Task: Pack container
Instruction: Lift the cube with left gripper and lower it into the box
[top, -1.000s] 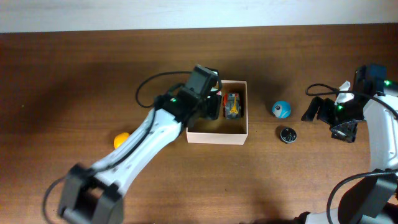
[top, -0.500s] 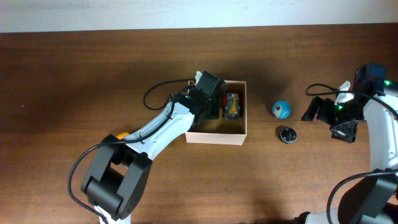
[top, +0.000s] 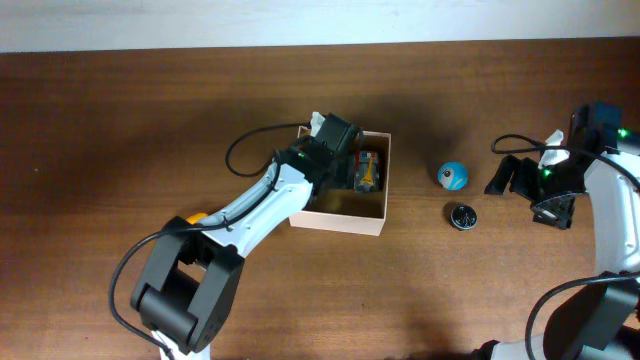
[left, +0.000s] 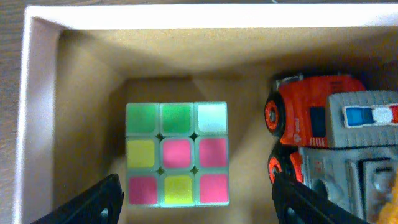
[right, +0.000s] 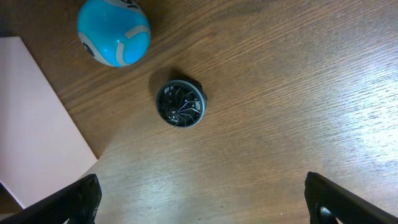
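The container (top: 340, 220) is a white-walled box with a tan inside, mid-table. It also shows in the left wrist view (left: 37, 112). Inside lie a colour cube (left: 177, 152) and a red and grey toy truck (left: 336, 137), which also shows from overhead (top: 368, 172). My left gripper (left: 196, 202) is open above the box's left half, with the cube between and below its fingers, not held. My right gripper (right: 202, 199) is open and empty over bare table at the right. A blue ball (top: 451, 176) and a black round disc (top: 462, 216) lie between the box and my right gripper.
An orange-yellow toy (top: 195, 219) peeks out beside the left arm, left of the box. In the right wrist view the blue ball (right: 114, 32), the disc (right: 180, 103) and a box wall (right: 37, 124) show. A pale wall edge runs along the far table side.
The left gripper has moved deeper over the box. The box has slid and turned slightly to the left with it. The right arm has not moved.
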